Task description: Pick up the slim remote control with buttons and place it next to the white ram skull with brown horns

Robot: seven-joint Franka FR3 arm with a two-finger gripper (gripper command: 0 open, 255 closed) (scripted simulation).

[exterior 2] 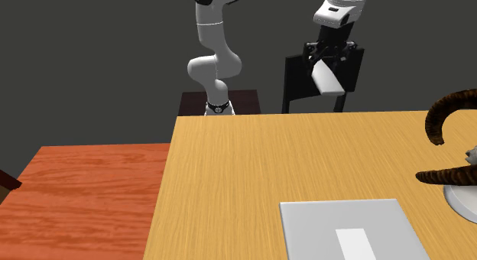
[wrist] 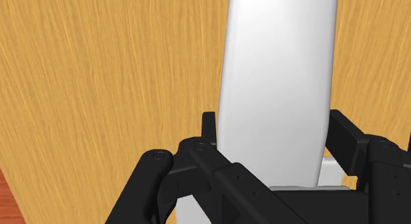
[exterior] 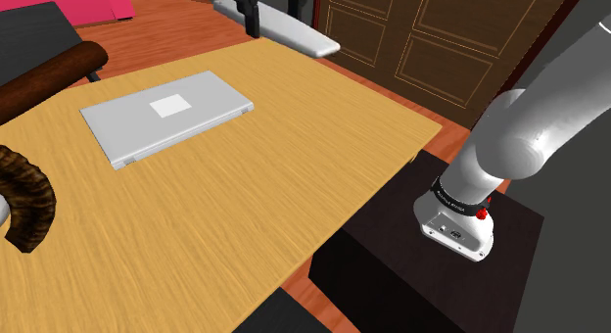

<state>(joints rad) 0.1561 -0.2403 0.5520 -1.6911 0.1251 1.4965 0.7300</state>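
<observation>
The slim remote control is drawn plain white, with no buttons visible. My gripper is shut on it and holds it high above the table's far edge. In the wrist view the remote runs long between the black fingers, with wooden tabletop below it. In the shoulder view the remote hangs at the top, clasped by the gripper. The ram skull with brown horns stands at the second exterior view's right edge. One horn shows at the shoulder view's left edge.
A flat grey slab like a closed laptop lies on the wooden table; it is also near the front edge in the second exterior view. A dark brown cylinder lies at the table's far left. The dark stand sits beside the table.
</observation>
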